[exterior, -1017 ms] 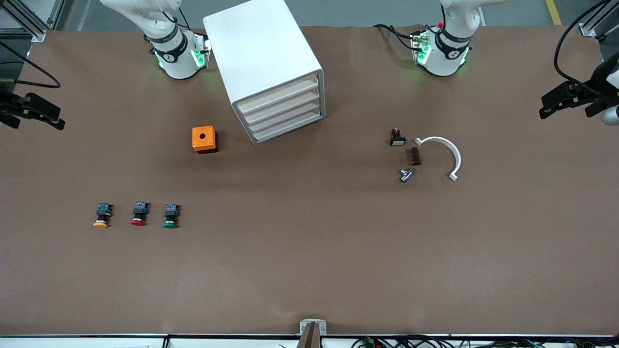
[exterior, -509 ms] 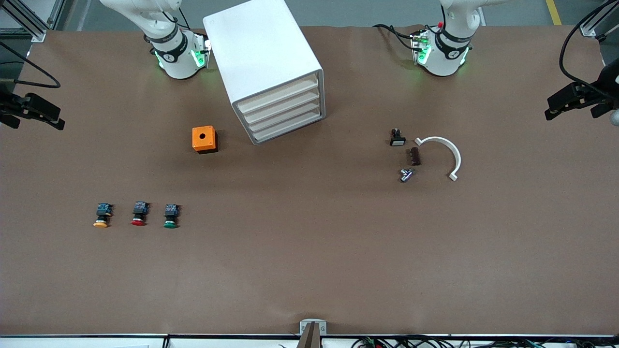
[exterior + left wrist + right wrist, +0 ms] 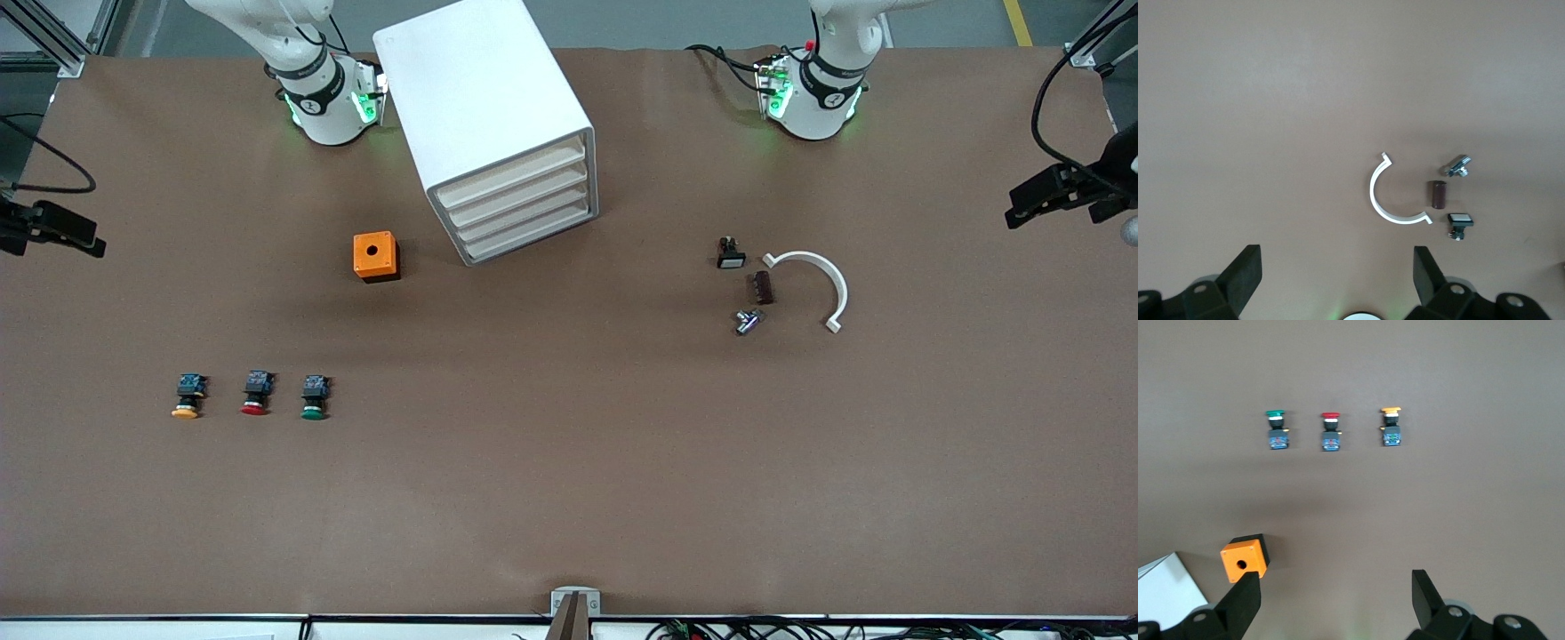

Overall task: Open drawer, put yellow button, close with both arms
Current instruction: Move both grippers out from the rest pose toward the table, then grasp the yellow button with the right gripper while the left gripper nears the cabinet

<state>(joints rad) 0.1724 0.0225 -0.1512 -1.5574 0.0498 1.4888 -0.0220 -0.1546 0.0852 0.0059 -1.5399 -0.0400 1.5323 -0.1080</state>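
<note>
The white cabinet [image 3: 484,107] stands between the arm bases, and its four cream-fronted drawers [image 3: 520,203] are all shut. The yellow button [image 3: 186,397] lies on the table toward the right arm's end, beside a red-capped one [image 3: 256,394] and a green-capped one [image 3: 314,398]. It also shows in the right wrist view [image 3: 1391,427]. My right gripper [image 3: 55,229] hangs open and empty over that end's table edge; its jaws [image 3: 1336,587] stand wide apart. My left gripper [image 3: 1062,196] hangs open and empty over the other end; its jaws [image 3: 1337,260] stand wide apart.
A small orange box with a hole [image 3: 375,256] sits beside the cabinet. Toward the left arm's end lie a white curved clip [image 3: 822,280], a small brown cylinder [image 3: 762,287], a metal part [image 3: 747,321] and a small black switch [image 3: 730,253].
Both grippers have drifted slightly outward toward their ends of the table. Nothing on the table has moved.
</note>
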